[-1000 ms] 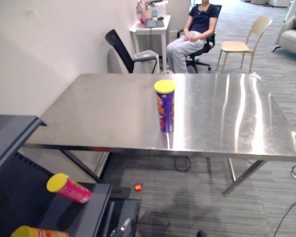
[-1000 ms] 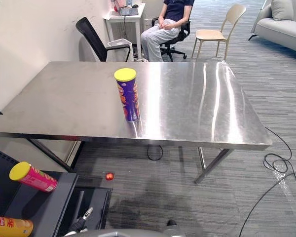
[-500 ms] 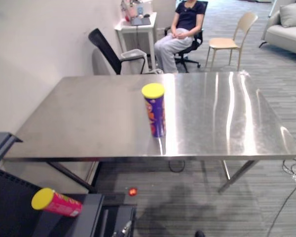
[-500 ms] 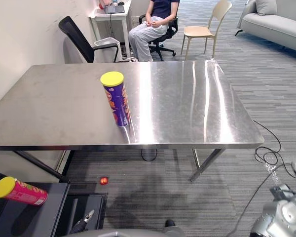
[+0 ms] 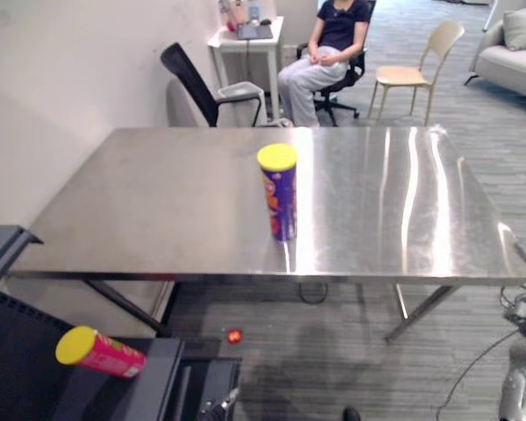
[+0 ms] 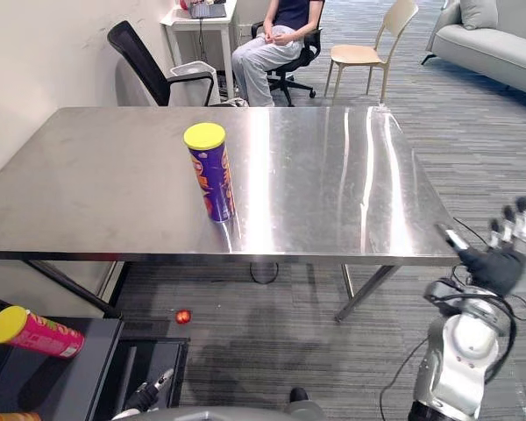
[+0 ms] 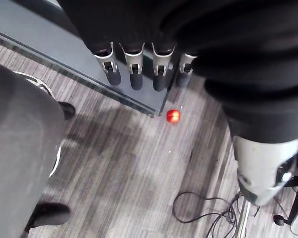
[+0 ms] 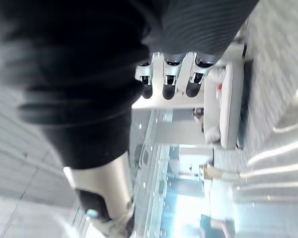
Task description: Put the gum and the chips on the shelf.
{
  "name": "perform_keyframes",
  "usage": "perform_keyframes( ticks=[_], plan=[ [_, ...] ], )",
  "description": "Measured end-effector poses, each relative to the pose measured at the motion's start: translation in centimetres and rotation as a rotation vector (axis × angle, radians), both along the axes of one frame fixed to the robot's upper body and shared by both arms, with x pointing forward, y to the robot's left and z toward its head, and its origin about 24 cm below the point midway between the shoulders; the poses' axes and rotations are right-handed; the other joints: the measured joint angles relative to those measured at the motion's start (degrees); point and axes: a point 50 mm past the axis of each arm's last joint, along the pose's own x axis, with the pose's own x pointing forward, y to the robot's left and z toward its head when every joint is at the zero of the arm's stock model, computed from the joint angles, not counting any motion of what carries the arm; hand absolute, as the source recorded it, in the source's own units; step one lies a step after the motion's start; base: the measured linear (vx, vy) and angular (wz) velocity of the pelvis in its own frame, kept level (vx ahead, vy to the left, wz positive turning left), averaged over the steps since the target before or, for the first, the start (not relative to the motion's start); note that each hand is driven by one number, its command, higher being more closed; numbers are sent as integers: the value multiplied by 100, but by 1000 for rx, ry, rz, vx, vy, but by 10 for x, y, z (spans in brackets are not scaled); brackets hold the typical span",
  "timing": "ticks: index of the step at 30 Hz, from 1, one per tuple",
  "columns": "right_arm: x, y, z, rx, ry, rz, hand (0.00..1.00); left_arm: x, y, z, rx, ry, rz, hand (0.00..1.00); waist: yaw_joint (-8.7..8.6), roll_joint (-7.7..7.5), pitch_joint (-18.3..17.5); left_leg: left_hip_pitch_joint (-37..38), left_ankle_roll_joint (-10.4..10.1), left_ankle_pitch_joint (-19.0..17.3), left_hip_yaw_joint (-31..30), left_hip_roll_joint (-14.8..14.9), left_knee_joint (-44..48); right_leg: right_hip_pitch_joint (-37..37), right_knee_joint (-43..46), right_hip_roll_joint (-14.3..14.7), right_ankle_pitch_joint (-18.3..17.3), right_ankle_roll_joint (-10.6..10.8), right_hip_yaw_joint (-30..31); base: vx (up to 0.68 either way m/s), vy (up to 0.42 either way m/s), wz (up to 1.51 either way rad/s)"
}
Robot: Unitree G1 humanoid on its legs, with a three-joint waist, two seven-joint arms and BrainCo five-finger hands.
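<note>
One chips can (image 5: 280, 197) stands on the steel table (image 5: 158, 202), a person (image 5: 329, 44) seated beyond.

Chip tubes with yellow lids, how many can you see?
2. A tall purple tube stands upright on the steel table; a pink tube stands upright on the dark shelf. More may be hidden.

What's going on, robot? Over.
Left hand, right hand open, empty. Purple can upright on table. Pink can upright on shelf. Red ball on floor.

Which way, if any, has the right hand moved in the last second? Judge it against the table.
Yes. The right hand has risen, now beside the near right corner of the table.
</note>
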Motion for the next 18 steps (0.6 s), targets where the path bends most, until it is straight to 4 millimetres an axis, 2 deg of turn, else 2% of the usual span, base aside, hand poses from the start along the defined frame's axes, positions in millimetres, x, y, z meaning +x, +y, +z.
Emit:
perform_keyframes(
  ticks=[3,9,18],
  plan=[
    [6,14,-5,-19,39,121,0,2,1,1,2,-8,-24,0,4,-76,4,-1,0,0,-83,-7,0,42,-25,-14,0,0,-57,-17,-24,12],
    [19,50,-16,-47,106,391,0,6,5,3,16,-21,-68,0,12,-132,25,-19,-2,-1,-120,-4,27,78,-75,-21,28,16,-102,-15,-14,2],
    [28,75,-17,-60,118,563,0,8,2,3,15,-25,-89,0,26,-102,39,-115,-4,-3,-288,24,102,150,-129,-25,37,18,-296,-6,-29,9]
  ],
)
